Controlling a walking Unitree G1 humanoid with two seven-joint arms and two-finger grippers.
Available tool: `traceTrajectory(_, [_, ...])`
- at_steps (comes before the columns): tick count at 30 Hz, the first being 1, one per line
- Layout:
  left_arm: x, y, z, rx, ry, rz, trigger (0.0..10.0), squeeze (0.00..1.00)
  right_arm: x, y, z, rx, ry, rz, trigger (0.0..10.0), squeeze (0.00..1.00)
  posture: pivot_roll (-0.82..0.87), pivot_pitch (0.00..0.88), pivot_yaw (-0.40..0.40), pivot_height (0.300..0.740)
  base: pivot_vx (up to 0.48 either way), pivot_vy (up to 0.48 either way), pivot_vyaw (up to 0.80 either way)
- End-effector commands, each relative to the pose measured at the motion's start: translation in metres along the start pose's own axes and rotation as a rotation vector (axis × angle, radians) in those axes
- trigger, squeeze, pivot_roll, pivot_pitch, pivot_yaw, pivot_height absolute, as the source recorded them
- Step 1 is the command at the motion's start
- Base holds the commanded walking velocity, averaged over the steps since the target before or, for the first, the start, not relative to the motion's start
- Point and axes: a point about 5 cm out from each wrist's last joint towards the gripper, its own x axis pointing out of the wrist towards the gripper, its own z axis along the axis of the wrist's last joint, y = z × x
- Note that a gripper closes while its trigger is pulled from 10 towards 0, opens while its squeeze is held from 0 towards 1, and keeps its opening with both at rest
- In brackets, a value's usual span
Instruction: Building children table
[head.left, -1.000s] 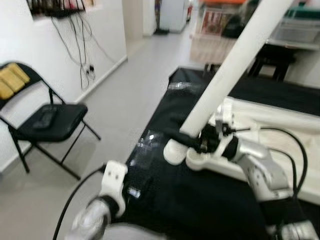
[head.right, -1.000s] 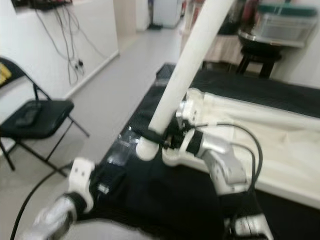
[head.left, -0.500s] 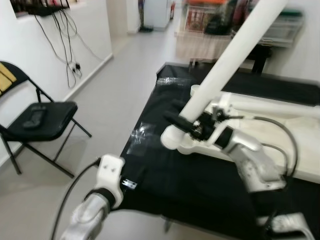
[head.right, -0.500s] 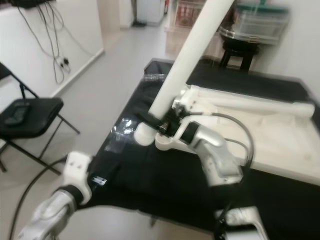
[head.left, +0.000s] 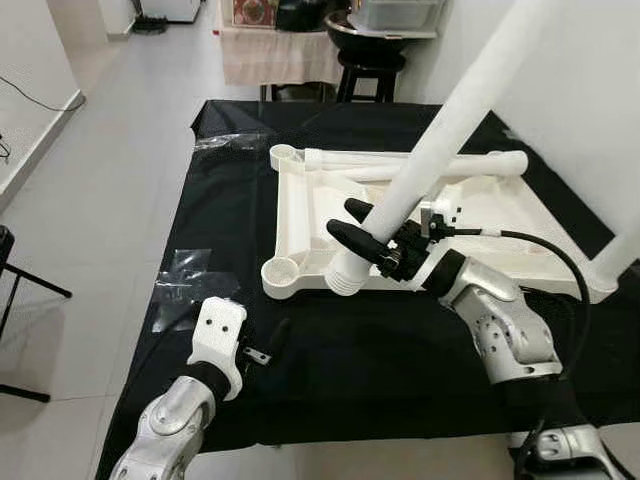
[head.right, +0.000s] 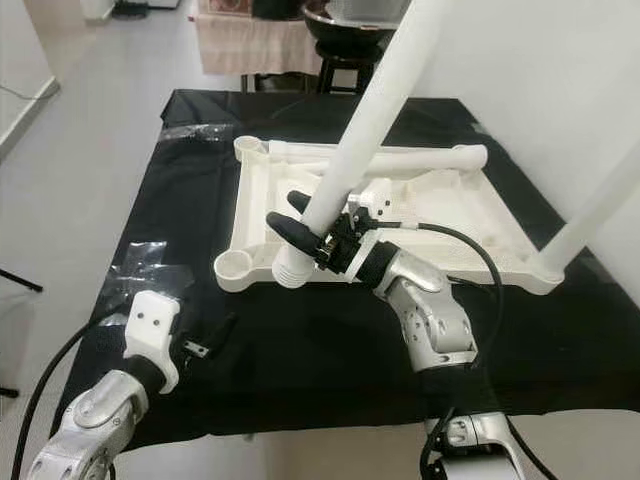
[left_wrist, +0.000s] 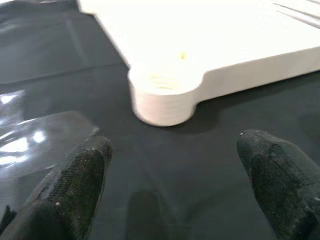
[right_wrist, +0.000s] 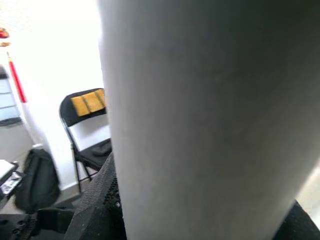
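Observation:
The white table top (head.left: 500, 215) lies upside down on the black-covered table. My right gripper (head.left: 365, 228) is shut on a long white leg (head.left: 450, 110), which tilts up to the right. The leg's threaded end (head.left: 348, 275) hangs at the top's front edge, just right of the empty corner socket (head.left: 280, 272). My left gripper (head.left: 268, 345) hovers low over the cloth at the front left. Its fingers (left_wrist: 82, 172) are open, with the socket (left_wrist: 162, 95) ahead of them. Another leg (head.left: 420, 165) lies along the back of the top, and one stands at the right corner (head.left: 620, 250).
Clear plastic wrap (head.left: 190, 285) lies on the cloth left of the table top. A dark stool (head.left: 375, 65) stands behind the table, and a white wall runs along the right. Open grey floor (head.left: 90, 200) lies to the left.
The camera has swung right, so the folding chair has mostly left the eye views. The right gripper still holds the leg, whose lower end now sits right of the corner socket instead of left.

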Motion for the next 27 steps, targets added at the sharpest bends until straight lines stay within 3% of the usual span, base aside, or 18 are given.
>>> traceTrajectory(1, [-0.002, 0.000, -0.007, -0.018, 0.019, 0.012, 10.0, 0.00, 0.005, 0.007, 0.002, -0.012, -0.012, 0.044, 10.0, 0.00, 0.10, 0.151, -0.082, 0.740, 0.000, 0.000, 0.00])
traceTrajectory(9, [-0.009, 0.001, -0.013, 0.003, 0.041, 0.065, 10.0, 0.00, 0.030, 0.013, -0.011, -0.039, 0.042, 0.040, 10.0, 0.00, 0.11, 0.182, -0.095, 0.740, 0.000, 0.000, 0.00])
traceTrajectory(11, [-0.013, 0.004, -0.013, 0.014, 0.043, 0.109, 10.0, 0.00, 0.045, 0.005, -0.008, -0.062, 0.024, -0.037, 10.0, 0.00, 0.14, 0.200, -0.107, 0.740, 0.000, 0.000, 0.72])
traceTrajectory(16, [-0.017, 0.007, -0.012, 0.019, 0.042, 0.138, 10.0, 0.00, 0.056, -0.004, -0.003, -0.016, -0.018, -0.126, 10.0, 0.00, 0.15, 0.208, -0.111, 0.740, 0.000, 0.000, 0.80])
traceTrajectory(19, [-0.021, 0.005, -0.012, 0.022, 0.044, 0.144, 10.0, 0.00, 0.064, -0.015, 0.005, -0.009, -0.042, -0.212, 10.0, 0.00, 0.16, 0.228, -0.115, 0.740, 0.000, 0.000, 0.00])
traceTrajectory(21, [-0.023, 0.003, -0.011, 0.022, 0.042, 0.134, 10.0, 0.00, 0.066, -0.013, 0.008, -0.021, -0.045, -0.167, 10.0, 0.00, 0.17, 0.252, -0.114, 0.740, 0.000, 0.000, 0.00])
traceTrajectory(23, [-0.026, -0.006, -0.009, 0.020, 0.036, 0.102, 10.0, 0.00, 0.068, -0.007, 0.014, -0.059, -0.045, -0.017, 10.0, 0.00, 0.17, 0.272, -0.116, 0.740, 0.000, 0.000, 0.00])
traceTrajectory(27, [-0.030, -0.014, -0.003, 0.013, 0.017, 0.061, 10.0, 0.00, 0.065, -0.009, 0.019, -0.091, -0.025, 0.091, 10.0, 0.00, 0.16, 0.325, -0.118, 0.740, 0.000, 0.000, 0.00])
